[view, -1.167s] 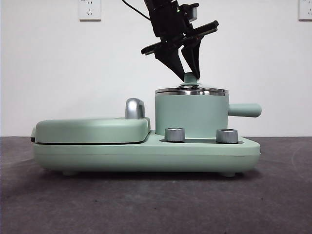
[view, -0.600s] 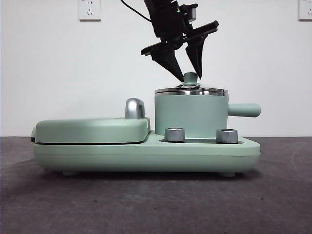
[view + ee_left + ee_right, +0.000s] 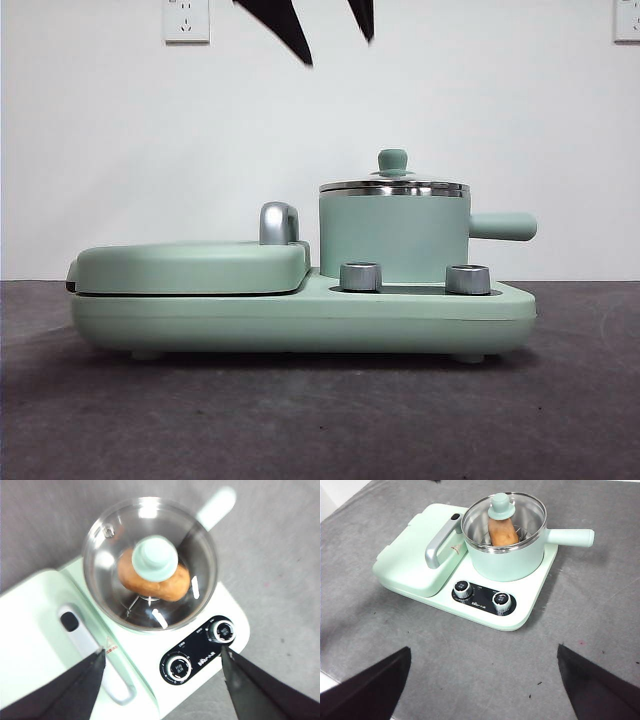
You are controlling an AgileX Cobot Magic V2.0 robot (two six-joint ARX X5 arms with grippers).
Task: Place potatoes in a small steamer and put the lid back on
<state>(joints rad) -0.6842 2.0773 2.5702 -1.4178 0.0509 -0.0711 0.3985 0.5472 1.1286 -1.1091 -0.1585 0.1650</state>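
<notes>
The small steamer (image 3: 393,235) stands on the right of a mint-green cooker base (image 3: 300,315), its stubby handle (image 3: 503,226) pointing right. The glass lid (image 3: 393,186) rests on the steamer's rim with its green knob (image 3: 392,160) upright. Through the glass, the orange-brown potato (image 3: 170,584) lies inside the steamer, also seen as the potato (image 3: 502,532) in the right wrist view. My left gripper (image 3: 337,50) hangs open high above the lid, touching nothing, and the lid's knob (image 3: 155,557) sits well beyond its jaws. My right gripper (image 3: 483,649) is open and empty, far back from the cooker.
A flat mint-green griddle cover (image 3: 190,265) with a chrome handle (image 3: 278,222) fills the base's left half. Two steel dials (image 3: 360,276) (image 3: 467,279) sit on the base in front of the steamer. Dark grey tabletop (image 3: 320,420) surrounds the cooker.
My left gripper let go of the lid's knob, opened wider and rose until only its tips show at the top edge. The lid stays on the steamer.
</notes>
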